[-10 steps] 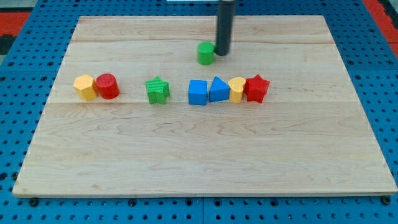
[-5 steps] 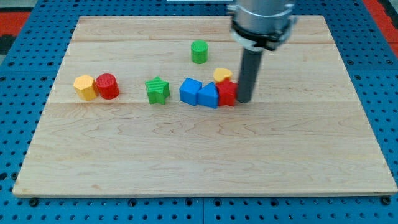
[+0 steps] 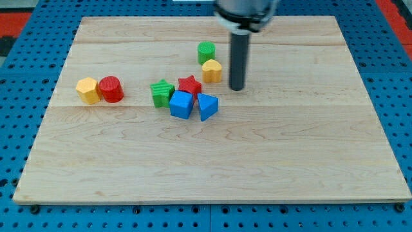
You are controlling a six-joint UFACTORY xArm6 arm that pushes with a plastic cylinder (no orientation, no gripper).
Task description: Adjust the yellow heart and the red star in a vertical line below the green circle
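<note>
The green circle [image 3: 206, 52] stands near the board's top centre. The yellow heart [image 3: 211, 70] sits right below it, touching or nearly so. The red star [image 3: 189, 86] lies lower and a little to the left of the heart, wedged between the green star [image 3: 162, 93] and the blue blocks. My tip [image 3: 237, 87] rests on the board to the right of the yellow heart, a short gap away, and touches no block.
A blue cube [image 3: 181, 104] and a blue triangle [image 3: 206, 106] sit just below the red star. A yellow hexagon [image 3: 87, 90] and a red cylinder [image 3: 111, 89] stand together at the view's left. The wooden board [image 3: 309, 161] lies on a blue pegboard.
The yellow heart moved up and left to below the green circle. The red star moved left beside the green star. The blue blocks shifted left and down. My tip moved slightly up and left.
</note>
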